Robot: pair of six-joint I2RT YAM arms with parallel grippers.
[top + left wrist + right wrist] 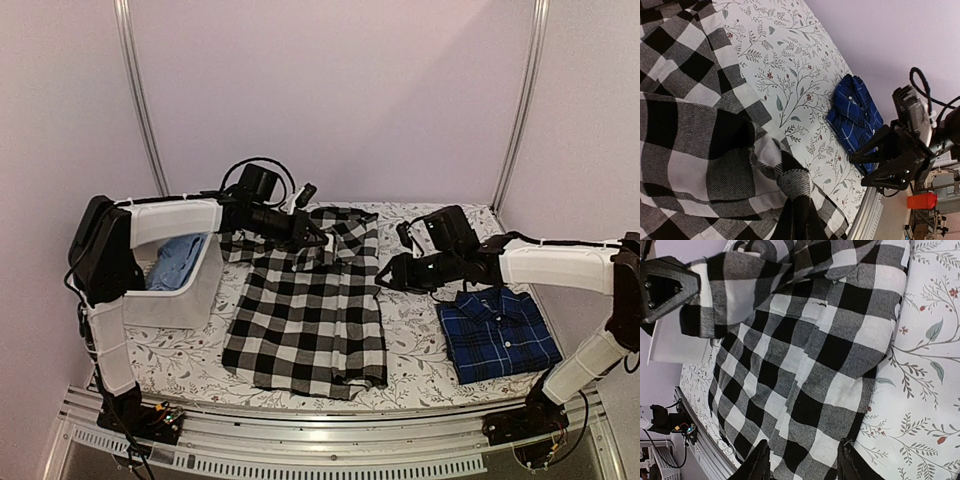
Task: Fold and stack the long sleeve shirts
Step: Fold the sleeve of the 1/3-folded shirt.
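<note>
Nearest the top camera runs the aluminium rail [330, 440] carrying both arm bases, at the near edge of the table [410, 345] with its floral cover.

On the middle of that table lies the black-and-white check shirt [305, 300], spread flat over most of its length, with the left sleeve still sticking out at the far end. Its far end is bunched and raised. The left fingers [667, 287] are closed on a flap of this far end, and in the left wrist view the cloth gathers in folds right where they pinch. The right fingers [762, 465] stand partly apart with nothing between them, hanging over the shirt's right edge where it meets the bare table. The navy plaid shirt [497, 335] sits folded near the right front corner, apart from the check one. A white bin [190, 290] holding light blue cloth [175, 262] stands at the left, just beside the check shirt.

The step looks like folding the shirt's right side inward. The main risk is a one-sided lift: with only the left pinch holding, the cloth could swing, twist and land askew, or the turned-in side could spill out. The right fingers might also catch a single layer at the edge, or miss it and nip the table cover. A small pinch of bunched cloth may slip free mid-carry.
</note>
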